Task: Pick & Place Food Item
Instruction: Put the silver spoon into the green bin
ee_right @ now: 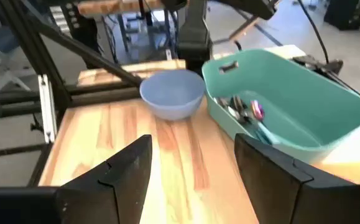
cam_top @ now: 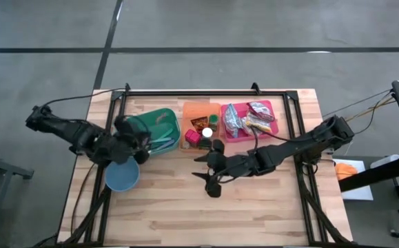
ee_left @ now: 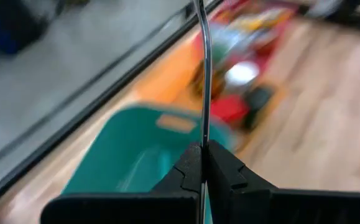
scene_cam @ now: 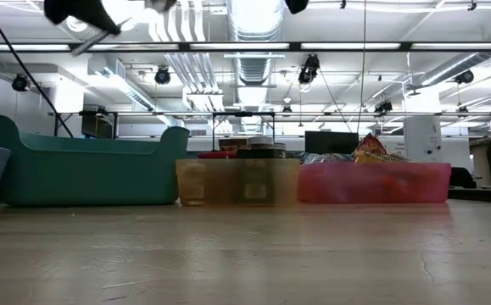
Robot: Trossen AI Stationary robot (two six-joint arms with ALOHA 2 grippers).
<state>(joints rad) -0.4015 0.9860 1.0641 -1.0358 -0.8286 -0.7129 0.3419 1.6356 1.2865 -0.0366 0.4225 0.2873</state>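
Metal utensil handle [ee_left: 205, 74] is pinched tight in your left gripper [ee_left: 203, 163], over the teal bin [cam_top: 159, 128] nr the table's [cam_top: 254, 207] left side, beside the blue bowl [cam_top: 122, 176]. Right gripper [cam_top: 211, 172] hangs mid-table w/ fingers apart, holding nothing. Food packets [cam_top: 249, 118] lie crinkly in the pink tray [cam_top: 271, 129] at the back edge, so pick & place looks mostly undone

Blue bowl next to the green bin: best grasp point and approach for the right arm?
Pinch the rim of the blue bowl, probably coming from above. It sits upright, mouth up, so the thin rim is the only part narrow enough. Take the side away from the green bin, which stands close beside it. The right gripper is open and empty.
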